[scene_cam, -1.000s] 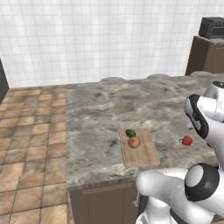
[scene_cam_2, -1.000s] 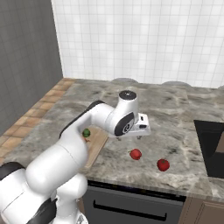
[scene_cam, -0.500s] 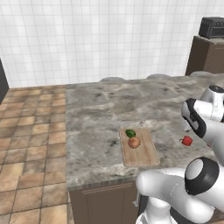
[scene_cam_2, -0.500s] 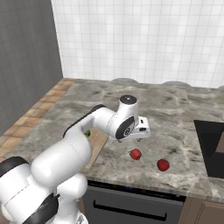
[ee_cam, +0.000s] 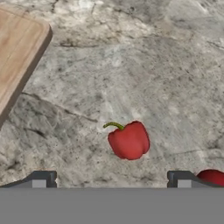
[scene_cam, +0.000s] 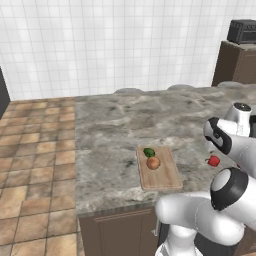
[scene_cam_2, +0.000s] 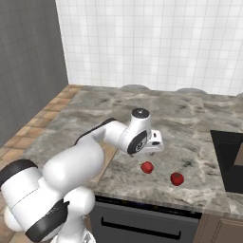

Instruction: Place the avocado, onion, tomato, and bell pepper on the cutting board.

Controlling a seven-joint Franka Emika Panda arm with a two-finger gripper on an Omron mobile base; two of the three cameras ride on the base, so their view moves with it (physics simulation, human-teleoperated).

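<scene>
On the wooden cutting board [scene_cam: 162, 175] lie the dark green avocado [scene_cam: 149, 152] and the tan onion [scene_cam: 153, 163], touching. The red bell pepper [scene_cam: 213, 160] [scene_cam_2: 147, 167] [ee_cam: 128, 140] with its green stem rests on the counter right of the board. The round red tomato [scene_cam_2: 177, 179] [ee_cam: 212, 176] lies a little farther right. My gripper [ee_cam: 111, 179] [scene_cam_2: 154, 151] hangs open just above and behind the pepper, its fingertips [ee_cam: 43, 178] spread wide with nothing between them. A corner of the board [ee_cam: 17, 52] shows in the hand view's upper left.
The grey marble counter [scene_cam: 120, 125] runs to a tiled wall. A dark cooktop [scene_cam_2: 230, 159] is set into it at the right. A toaster oven [scene_cam: 242, 31] sits on a dark cabinet at the back. Terracotta floor tiles [scene_cam: 35, 150] lie left of the counter.
The arm has lowered the open gripper toward the bell pepper. The vegetables have not moved.
</scene>
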